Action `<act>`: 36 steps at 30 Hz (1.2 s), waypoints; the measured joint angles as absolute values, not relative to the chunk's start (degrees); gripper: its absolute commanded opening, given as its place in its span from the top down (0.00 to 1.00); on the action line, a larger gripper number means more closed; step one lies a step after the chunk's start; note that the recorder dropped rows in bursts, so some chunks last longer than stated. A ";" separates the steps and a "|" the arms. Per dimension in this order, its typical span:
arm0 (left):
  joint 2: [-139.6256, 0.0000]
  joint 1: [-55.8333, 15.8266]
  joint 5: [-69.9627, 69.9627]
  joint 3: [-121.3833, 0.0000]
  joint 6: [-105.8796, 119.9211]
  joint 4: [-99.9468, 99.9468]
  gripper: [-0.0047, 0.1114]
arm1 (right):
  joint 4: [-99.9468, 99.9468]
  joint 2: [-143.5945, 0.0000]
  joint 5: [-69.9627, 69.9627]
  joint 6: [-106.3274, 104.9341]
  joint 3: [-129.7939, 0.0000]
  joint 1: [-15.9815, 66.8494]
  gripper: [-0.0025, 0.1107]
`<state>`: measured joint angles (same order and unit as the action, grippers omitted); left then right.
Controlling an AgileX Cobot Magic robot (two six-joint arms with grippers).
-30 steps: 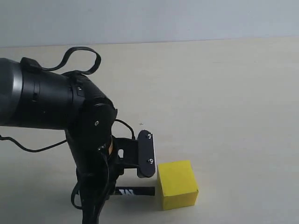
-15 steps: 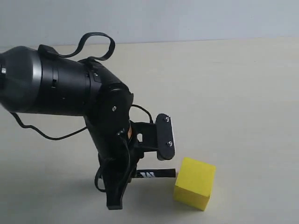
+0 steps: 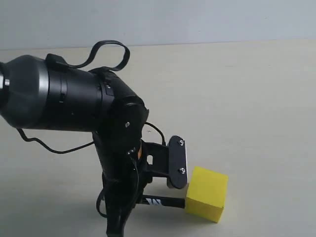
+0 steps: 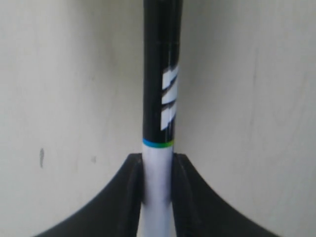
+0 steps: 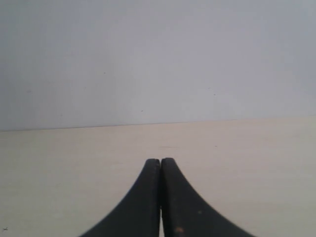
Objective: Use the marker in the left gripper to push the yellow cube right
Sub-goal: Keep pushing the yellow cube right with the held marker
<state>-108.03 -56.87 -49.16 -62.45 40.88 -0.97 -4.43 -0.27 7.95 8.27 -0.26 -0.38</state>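
Note:
The yellow cube (image 3: 207,194) sits on the pale table near the front edge of the exterior view, turned a little askew. My left gripper (image 3: 139,197) is low over the table just left of the cube, shut on the marker (image 3: 163,201), which lies level with its black end touching the cube's left face. In the left wrist view the marker (image 4: 159,98) runs straight out from the left gripper (image 4: 158,160), whose jaws clamp the white barrel; the cube is out of that view. My right gripper (image 5: 160,162) is shut on nothing and does not show in the exterior view.
The bulky black left arm (image 3: 64,98) with loose cable loops (image 3: 111,52) fills the left half of the exterior view. Bare table (image 3: 256,108) stretches right of and behind the cube to a grey wall (image 3: 197,19).
My left arm has swung right with the marker. The cube has slid right and turned slightly, most of it in the first half second.

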 measured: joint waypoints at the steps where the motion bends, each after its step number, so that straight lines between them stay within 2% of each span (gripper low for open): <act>1: -108.03 -57.73 -48.55 -62.45 41.02 -1.40 0.96 | -4.43 -0.27 7.95 8.27 -0.26 -0.38 0.98; 6: -108.03 -59.88 -47.88 -62.45 41.30 -2.07 0.96 | -4.43 -0.27 7.95 8.27 -0.26 -0.38 0.98; 21: -108.03 -58.84 -50.21 -62.72 36.28 3.08 0.96 | -4.43 -0.27 7.95 8.27 -0.26 -0.38 0.98; 36: -113.95 -60.81 -55.08 -77.11 41.32 -3.80 0.96 | -4.43 -0.27 7.95 8.27 -0.26 -0.38 0.98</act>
<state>-113.95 -60.81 -55.08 -77.11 41.32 -3.80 -4.43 -0.27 7.95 8.27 -0.26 -0.38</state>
